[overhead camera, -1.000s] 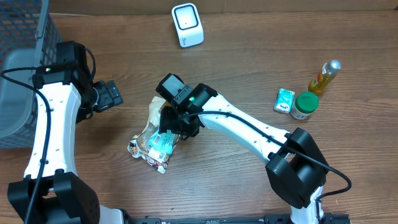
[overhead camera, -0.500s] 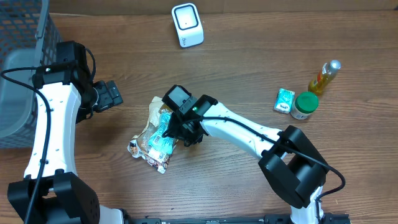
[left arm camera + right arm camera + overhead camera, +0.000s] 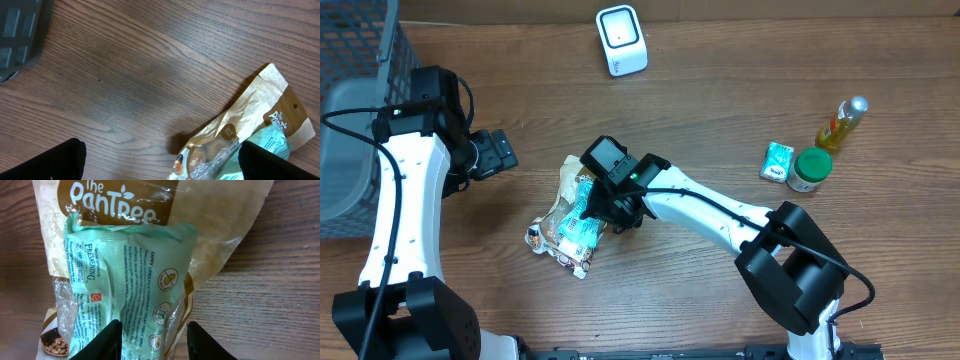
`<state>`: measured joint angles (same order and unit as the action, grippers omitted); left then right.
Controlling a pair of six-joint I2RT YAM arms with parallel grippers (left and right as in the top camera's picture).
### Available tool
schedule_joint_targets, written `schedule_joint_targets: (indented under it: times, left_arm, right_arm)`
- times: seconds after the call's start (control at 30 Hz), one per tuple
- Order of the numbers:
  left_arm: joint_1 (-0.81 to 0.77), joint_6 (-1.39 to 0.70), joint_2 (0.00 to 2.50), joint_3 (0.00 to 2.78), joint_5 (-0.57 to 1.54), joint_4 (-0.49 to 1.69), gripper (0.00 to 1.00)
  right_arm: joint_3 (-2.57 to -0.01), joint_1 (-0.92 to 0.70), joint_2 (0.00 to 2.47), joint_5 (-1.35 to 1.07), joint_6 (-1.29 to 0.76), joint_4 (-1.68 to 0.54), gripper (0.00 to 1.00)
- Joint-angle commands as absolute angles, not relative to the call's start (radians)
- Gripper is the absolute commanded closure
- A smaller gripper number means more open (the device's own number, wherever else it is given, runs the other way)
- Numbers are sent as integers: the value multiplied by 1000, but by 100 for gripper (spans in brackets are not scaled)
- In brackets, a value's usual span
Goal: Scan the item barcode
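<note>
- Table (image 3: 720,120): brown wood grain, with everything below on it.
- Basket (image 3: 350,120): grey, at the far left edge. One dark corner of it shows in the left wrist view (image 3: 20,30).
- Right arm (image 3: 720,215): white, reaching from the near right across to the middle of the table.
- Left arm (image 3: 400,200): white, upright along the left side, beside the basket.
- Brown bag (image 3: 565,185): crumpled, flat on the table at centre left, printed "The PanTree" (image 3: 125,200). Its far end shows at the lower right of the left wrist view (image 3: 260,110).
- Green pack (image 3: 582,225): lies on top of the brown bag, its printed side up (image 3: 130,270).
- Right gripper (image 3: 595,208): down on the green pack, with its fingers partway in and one over the pack, the other beside its edge. I cannot tell whether they pinch it.
- Left gripper (image 3: 500,152): just left of the brown bag, apart from it. Its fingers are spread wide with nothing held (image 3: 160,150).
- Scanner (image 3: 621,40): white, at the far middle edge, well apart from the bags.
- Jar (image 3: 809,170): green lid, at the right.
- Bottle (image 3: 842,123): yellow, standing just beyond the jar.
- Packet (image 3: 778,161): small and green, just left of the jar.
</note>
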<state>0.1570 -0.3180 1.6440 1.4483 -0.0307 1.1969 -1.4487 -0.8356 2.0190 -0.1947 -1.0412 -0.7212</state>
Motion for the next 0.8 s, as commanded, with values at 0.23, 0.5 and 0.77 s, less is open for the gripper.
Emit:
schedule_joint_targets:
  times: [0.23,0.5,0.77]
  left_arm:
    - [157,-318,1647,1453,-33,1196,1]
    - [157,-318,1647,1453,-33,1196,0]
    - [157,-318,1647,1453,-33,1196,0]
  right_arm:
    - [-1398,-837,2009,-168,-1130,-669,72]
    - [-1398,-838,2009,-168,-1129,-645,77]
    - [-1398,-838,2009,-164,-1129,-632,82]
